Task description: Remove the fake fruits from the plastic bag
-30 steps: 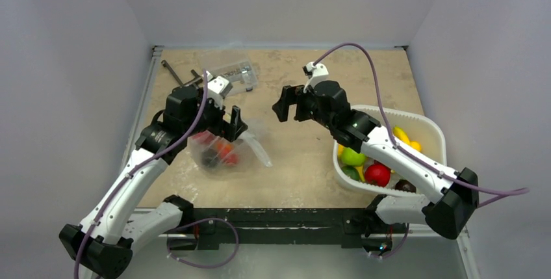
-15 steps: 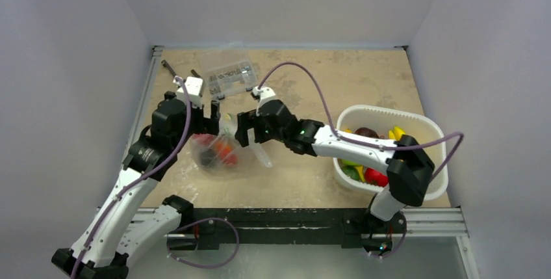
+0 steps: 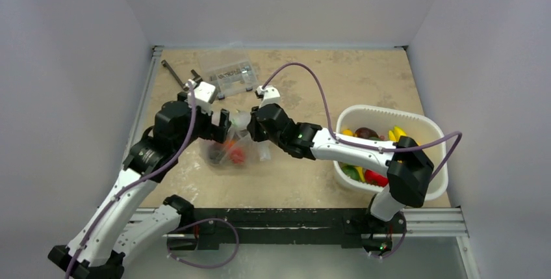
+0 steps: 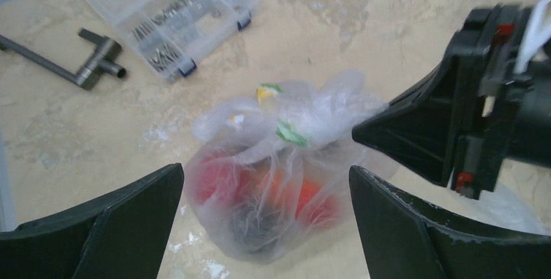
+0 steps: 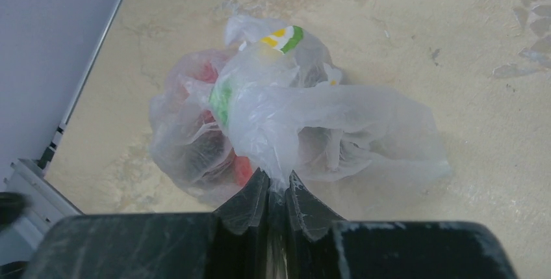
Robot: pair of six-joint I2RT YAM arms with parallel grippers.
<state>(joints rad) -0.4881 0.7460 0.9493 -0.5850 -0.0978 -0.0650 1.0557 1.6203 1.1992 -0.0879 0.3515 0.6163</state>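
Counts: 1 plastic bag (image 3: 235, 150), left of centre in the top view, on the table (image 3: 338, 77). Thru the film I make out 3 fake fruits (image 4: 286, 198) in the left wrist view: 1 red at left, 1 orange at right, 1 dark low in the middle. More could sit behind the crumpled film, can't tell. Also 1 white basket (image 3: 437, 137) at right w/ mixed fruit pieces, count not legible. 1 clear compartment box (image 4: 172, 12) and 1 dark metal T-tool (image 4: 84, 71), both upper left.

Fingers: right gripper (image 5: 278, 183) has its fingers together, pinching a twisted bunch of bag film at bottom centre of its own view. The film fans out upward from the pinch. Left gripper (image 4: 265, 172) has its fingers spread wide, one each side of the bag in its view. No contact w/ the film that I can confirm.

Room: bag is well apart from every table edge. Box and tool lie apart from it, toward upper left. Bare tabletop shows between bag and basket and across upper right. The 2 grippers sit near each other over the bag's upper side.
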